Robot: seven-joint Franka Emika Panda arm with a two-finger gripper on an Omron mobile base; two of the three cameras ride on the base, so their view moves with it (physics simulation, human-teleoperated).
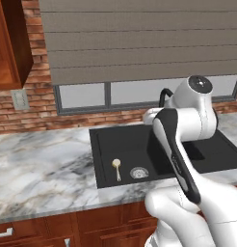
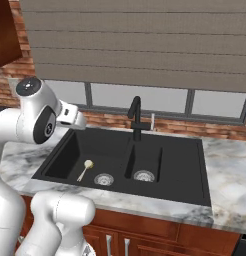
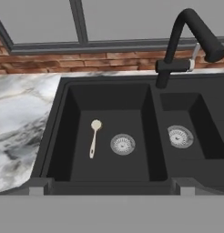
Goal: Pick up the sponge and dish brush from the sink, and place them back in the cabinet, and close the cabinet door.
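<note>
The black double-basin sink (image 1: pixel 103 140) (image 2: pixel 180 170) (image 3: pixel 63 132) is set in a marble counter. The cream dish brush (image 1: pixel 116 168) (image 2: pixel 86 168) (image 3: pixel 94 136) lies flat on the floor of the left basin, just left of the round drain (image 3: pixel 122 144), with its round head toward the window. My gripper (image 3: pixel 111 189) hovers above the sink's front edge, well above the brush, open and holding nothing. The reddish-brown cabinet (image 1: pixel 12 53) hangs at the upper left with its inside showing. The sponge and the cabinet door are out of view.
A black curved faucet (image 1: pixel 164 96) (image 2: pixel 136 117) (image 3: pixel 186 41) rises behind the divider between the basins. A brick wall and a window with a grey blind (image 1: pixel 139 38) back the counter. Marble counter (image 1: pixel 38 164) stretches left of the sink. An outlet (image 1: pixel 19 99) sits under the cabinet.
</note>
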